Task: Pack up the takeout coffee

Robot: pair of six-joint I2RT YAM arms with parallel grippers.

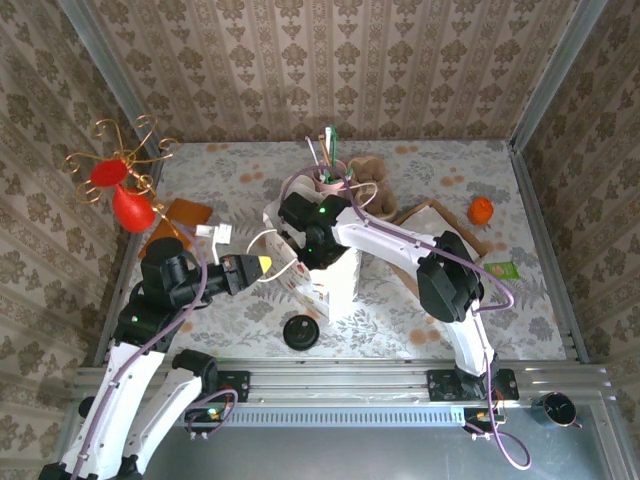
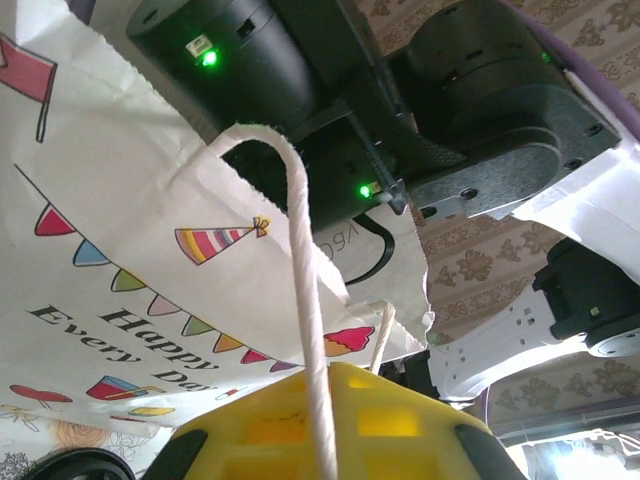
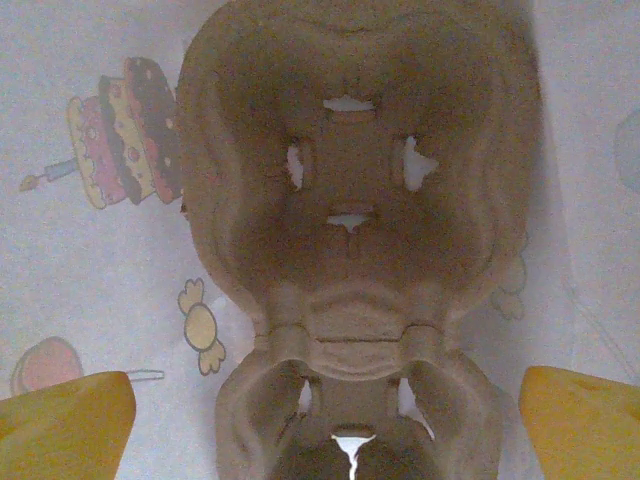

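Coffee carrier (image 3: 350,230) is lying between bag (image 3: 90,300) walls, near end cut off; right pincer (image 3: 325,400) gaping, left pincer (image 2: 320,430) clamping handle (image 2: 300,250).

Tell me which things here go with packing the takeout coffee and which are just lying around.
For the job: white paper bag; string handle, pinched by the left hand; pulp cup carrier inside the bag; right hand, open above it.
Lying about: black lid disc; second pulp cup carrier; small orange object; red ornaments; green packet.
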